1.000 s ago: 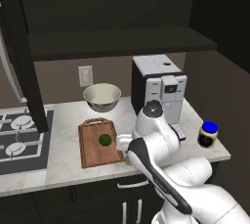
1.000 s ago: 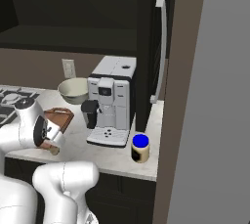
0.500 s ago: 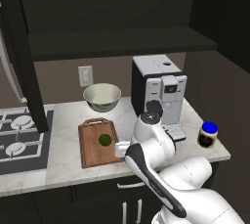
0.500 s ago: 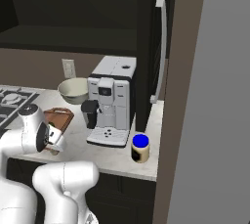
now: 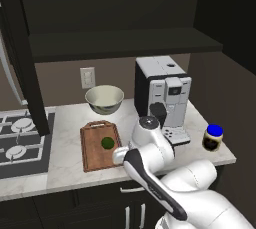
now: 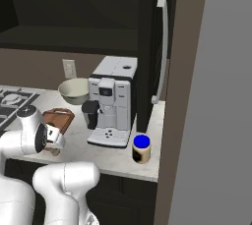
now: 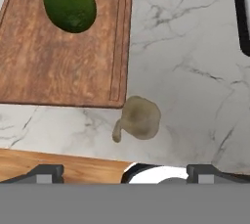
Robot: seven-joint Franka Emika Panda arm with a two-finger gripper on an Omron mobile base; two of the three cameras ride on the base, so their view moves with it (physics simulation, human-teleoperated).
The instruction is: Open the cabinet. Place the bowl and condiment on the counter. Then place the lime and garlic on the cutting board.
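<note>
The garlic (image 7: 139, 118) lies on the marbled counter (image 7: 195, 61) at lower centre of the hand view, just off the cutting board (image 7: 63, 56) corner. The gripper (image 7: 125, 173) hovers above it with jaws spread wide apart, empty. The lime (image 7: 70, 4) rests on the board at upper left.

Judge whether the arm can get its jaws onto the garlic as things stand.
Probably yes. In the hand view the garlic lies on bare counter just off the cutting board corner, between the open jaws, with nothing over it; the lime sits well clear.
</note>
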